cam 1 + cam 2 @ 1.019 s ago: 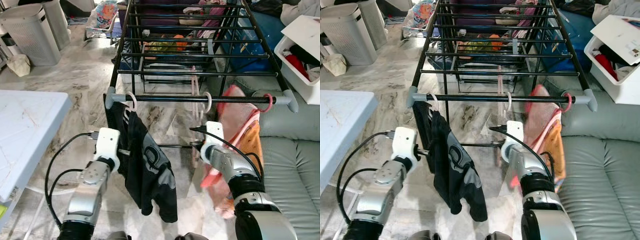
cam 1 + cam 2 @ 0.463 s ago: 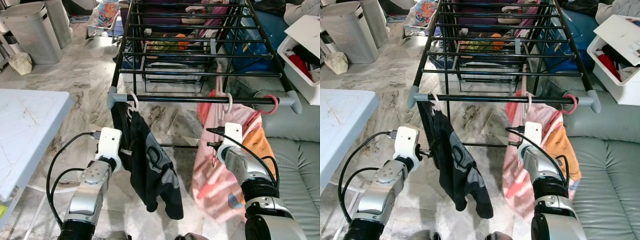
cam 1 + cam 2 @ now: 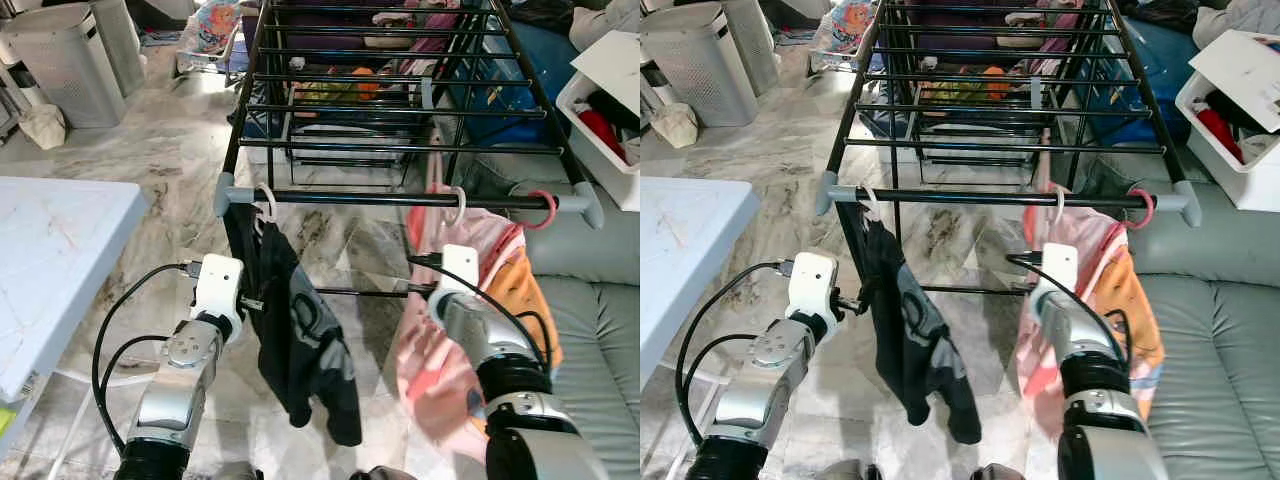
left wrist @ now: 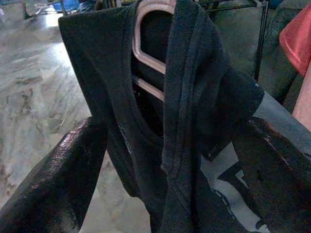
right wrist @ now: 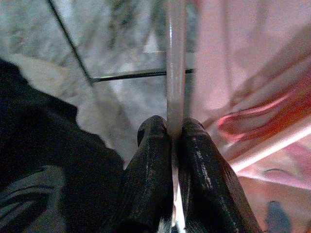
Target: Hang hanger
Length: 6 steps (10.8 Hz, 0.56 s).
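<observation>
Your right hand [image 5: 174,133] pinches the empty pale pink hanger [image 5: 175,63], its hook [image 3: 457,205] looped over the front rail [image 3: 400,198] of the black drying rack, near a red hanger [image 3: 540,208] at the rail's right end. Your left hand [image 4: 160,160] has its fingers [image 4: 63,170] spread on either side of a black T-shirt [image 3: 300,330], which hangs from a white hanger [image 3: 265,205] at the rail's left end. A white worktop [image 3: 50,270] stands to your left and a grey sofa [image 3: 590,330] to your right.

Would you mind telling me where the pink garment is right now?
The pink garment hangs from the drying rack's front bar, on the robot's right beside the grey sofa, with the right gripper pinching a separate, empty hanger.
</observation>
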{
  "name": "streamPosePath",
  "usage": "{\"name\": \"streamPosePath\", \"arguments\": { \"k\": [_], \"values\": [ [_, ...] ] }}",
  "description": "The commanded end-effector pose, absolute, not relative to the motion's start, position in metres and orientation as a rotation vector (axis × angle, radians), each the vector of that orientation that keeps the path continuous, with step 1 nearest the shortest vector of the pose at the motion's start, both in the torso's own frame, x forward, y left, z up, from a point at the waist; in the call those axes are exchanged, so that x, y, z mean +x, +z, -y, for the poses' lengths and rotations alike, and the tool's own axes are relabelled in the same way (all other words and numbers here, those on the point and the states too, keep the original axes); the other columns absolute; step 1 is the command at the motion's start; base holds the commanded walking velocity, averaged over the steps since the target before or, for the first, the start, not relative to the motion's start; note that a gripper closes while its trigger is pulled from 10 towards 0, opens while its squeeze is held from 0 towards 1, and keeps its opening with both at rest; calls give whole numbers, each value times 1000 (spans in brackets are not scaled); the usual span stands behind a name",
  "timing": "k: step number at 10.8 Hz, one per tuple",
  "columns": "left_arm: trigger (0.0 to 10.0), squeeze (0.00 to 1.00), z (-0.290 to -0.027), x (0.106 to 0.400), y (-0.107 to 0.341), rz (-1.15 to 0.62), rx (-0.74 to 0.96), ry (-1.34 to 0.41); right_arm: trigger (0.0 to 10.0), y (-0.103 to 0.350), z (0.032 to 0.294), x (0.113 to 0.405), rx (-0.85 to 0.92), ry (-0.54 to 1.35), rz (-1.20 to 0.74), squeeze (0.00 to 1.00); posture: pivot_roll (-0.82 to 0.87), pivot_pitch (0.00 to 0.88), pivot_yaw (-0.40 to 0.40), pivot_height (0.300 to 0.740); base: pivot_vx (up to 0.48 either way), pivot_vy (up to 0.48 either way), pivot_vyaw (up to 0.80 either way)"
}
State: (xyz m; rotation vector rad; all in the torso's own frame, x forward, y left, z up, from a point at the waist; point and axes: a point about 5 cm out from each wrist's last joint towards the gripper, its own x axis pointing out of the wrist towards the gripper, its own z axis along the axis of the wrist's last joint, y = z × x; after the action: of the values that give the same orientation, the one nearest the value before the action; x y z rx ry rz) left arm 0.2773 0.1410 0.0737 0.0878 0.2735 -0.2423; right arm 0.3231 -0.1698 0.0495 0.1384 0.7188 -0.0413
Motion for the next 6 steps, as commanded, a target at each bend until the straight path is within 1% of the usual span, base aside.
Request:
{"name": "streamPosePath", "arguments": {
  "k": [1, 6],
  "values": [
    [10000, 0, -140, 278, 73, -283, 101, -250, 10000, 24, 163, 303, 163, -12, -866, 0, -20, 29, 9, 740, 0, 0, 0],
    [10000, 0, -138, 278, 72, -284, 93, -247, 10000, 29, 145, 299, 135, 115, -862, 0, -28, 32, 1, 740, 0, 0, 0]
  ]
}}
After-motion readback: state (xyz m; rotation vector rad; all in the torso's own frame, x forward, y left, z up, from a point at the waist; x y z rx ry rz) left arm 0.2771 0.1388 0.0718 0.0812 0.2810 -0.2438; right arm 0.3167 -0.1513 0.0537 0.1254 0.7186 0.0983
